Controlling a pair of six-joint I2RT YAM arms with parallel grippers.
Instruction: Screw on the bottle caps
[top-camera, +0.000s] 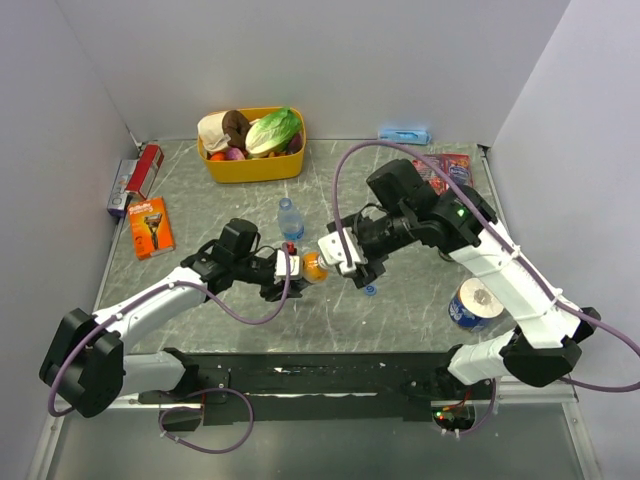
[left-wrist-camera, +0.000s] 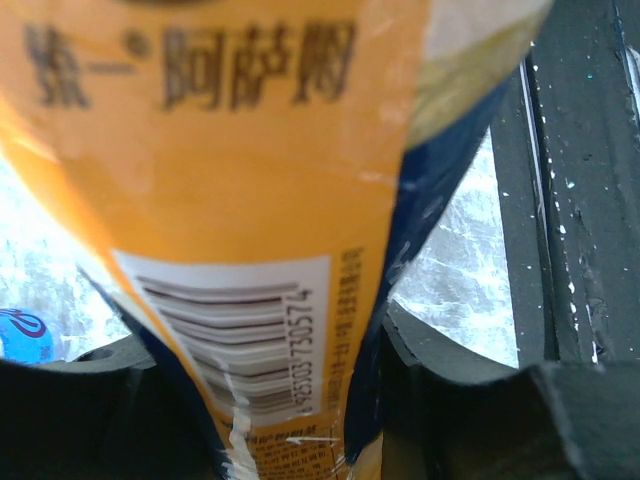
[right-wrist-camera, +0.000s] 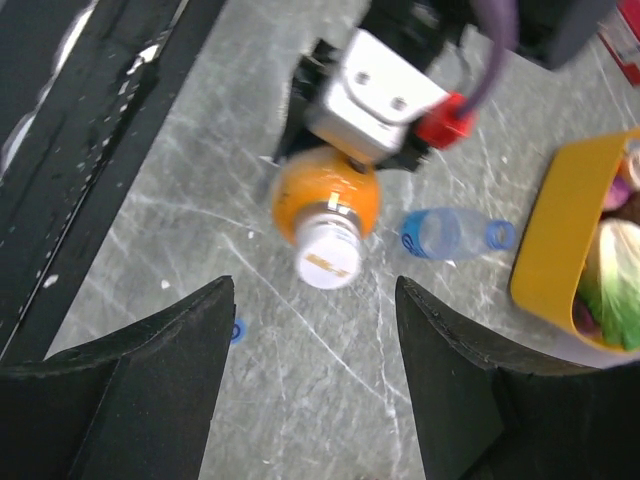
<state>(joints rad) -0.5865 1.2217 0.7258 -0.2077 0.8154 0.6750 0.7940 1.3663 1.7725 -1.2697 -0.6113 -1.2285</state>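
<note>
My left gripper (top-camera: 292, 266) is shut on the small bottle of orange liquid (top-camera: 314, 267) and holds it on its side above the table, neck toward the right arm. In the left wrist view its barcode label (left-wrist-camera: 240, 330) fills the gap between the jaws. A white cap (right-wrist-camera: 328, 256) sits on the bottle's neck. My right gripper (right-wrist-camera: 315, 305) is open, and the cap lies just beyond its fingertips (right-wrist-camera: 190, 330), apart from them. A tiny blue cap (top-camera: 371, 290) lies on the table. The clear water bottle (top-camera: 290, 218) lies on its side behind.
A yellow basket (top-camera: 252, 168) of food stands at the back. A blue-and-white round can (top-camera: 474, 304) sits by the right arm. An orange razor pack (top-camera: 151, 227) and other boxes (top-camera: 135, 178) lie at the left, and red packets (top-camera: 450, 168) at the back right.
</note>
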